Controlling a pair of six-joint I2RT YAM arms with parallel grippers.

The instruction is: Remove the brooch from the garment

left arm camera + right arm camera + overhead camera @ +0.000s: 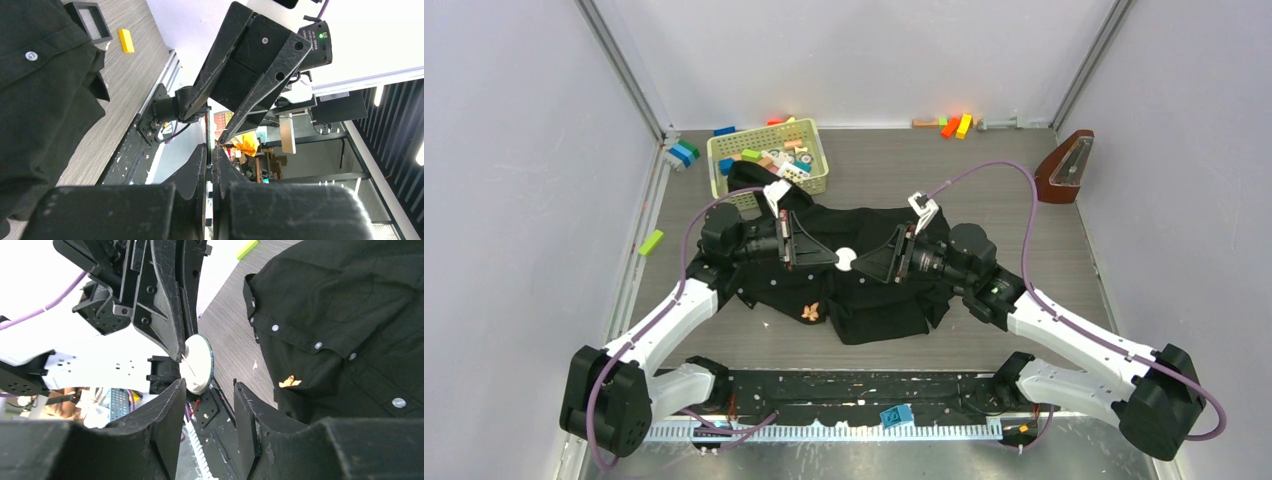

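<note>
The black garment (879, 305) lies crumpled on the table's middle, under both grippers. Something tiny and orange is near its front hem; the right wrist view shows it below a row of white buttons. My left gripper (835, 258) hovers above the cloth, shut on the brooch, a thin white disc (845, 258). That disc (197, 363) is pinched at its edge. My right gripper (207, 385) faces it tip to tip, jaws partly apart with nothing between them, the disc just past its left fingertip. Both grippers are at the brooch.
A pale green basket (816, 160) of toy blocks stands behind the garment. Loose blocks lie at the back wall (954, 126), beside the basket (681, 153) and at the left edge (651, 242). A brown wedge-shaped object (1064, 168) sits at the back right.
</note>
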